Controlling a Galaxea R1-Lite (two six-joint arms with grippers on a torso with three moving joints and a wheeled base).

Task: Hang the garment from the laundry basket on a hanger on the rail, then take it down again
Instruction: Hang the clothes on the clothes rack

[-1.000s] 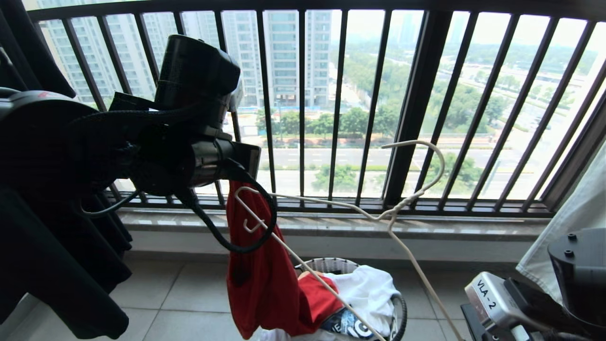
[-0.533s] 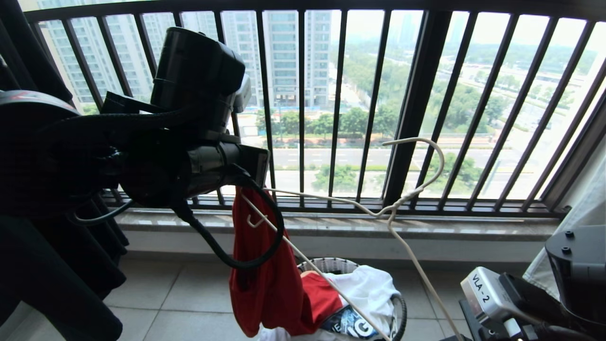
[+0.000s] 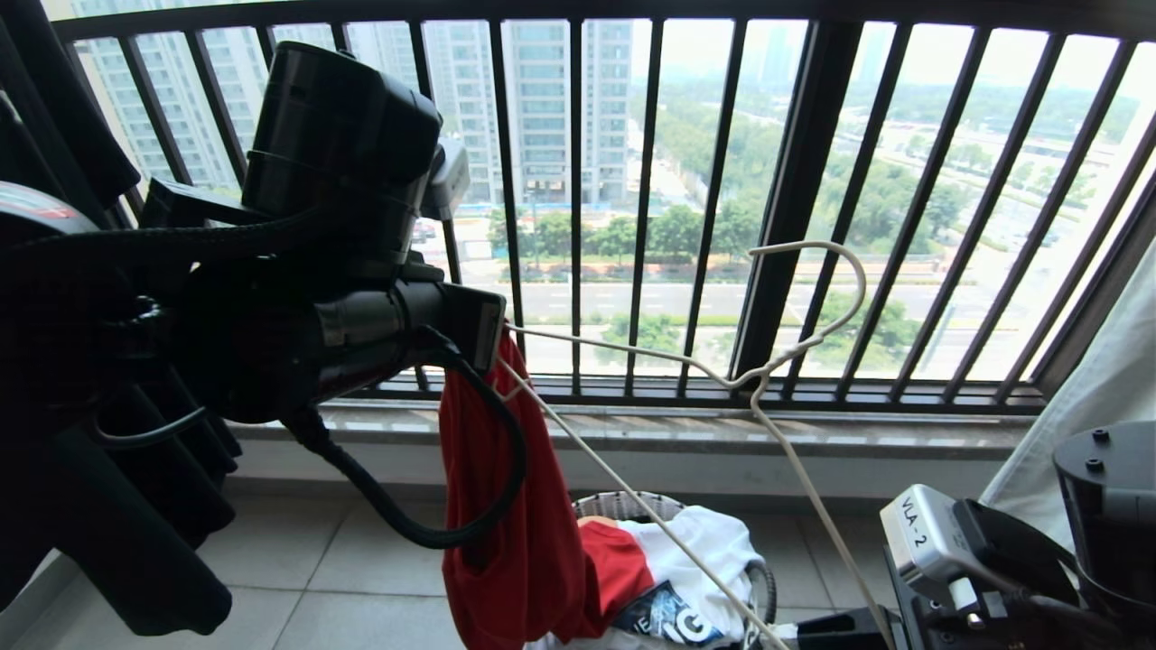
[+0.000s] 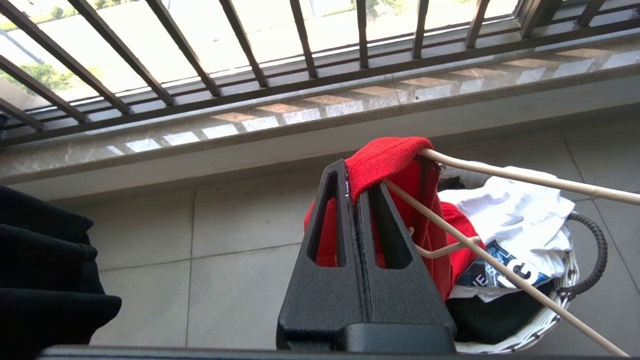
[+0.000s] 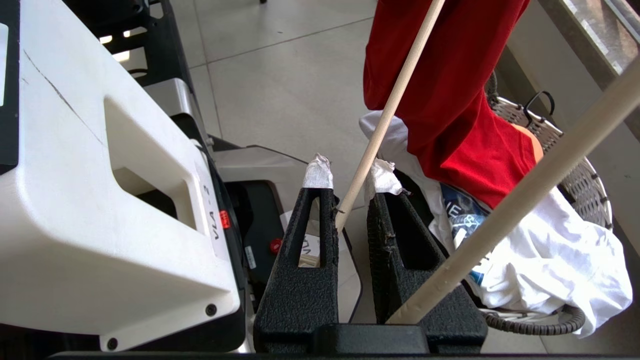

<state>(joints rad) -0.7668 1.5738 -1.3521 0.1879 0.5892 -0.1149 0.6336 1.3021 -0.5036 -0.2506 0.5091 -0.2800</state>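
Garment, red, hangs from the left gripper, whose fingers are pressed together on a fold of it at one hanger end; its lower part lies in the laundry basket; the right gripper pinches the hanger's lower wire, tilted before the railing.

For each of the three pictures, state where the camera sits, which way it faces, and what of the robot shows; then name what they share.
Head view: high, facing the dark barred railing; left arm and right wrist show.
Left wrist view: behind the left gripper, shut on the red T-shirt, facing floor and sill.
Right wrist view: behind the right gripper, holding the thin whitish wire hanger, facing down; white robot housing shows.
Shared: T-shirt, hanger, round woven laundry basket.
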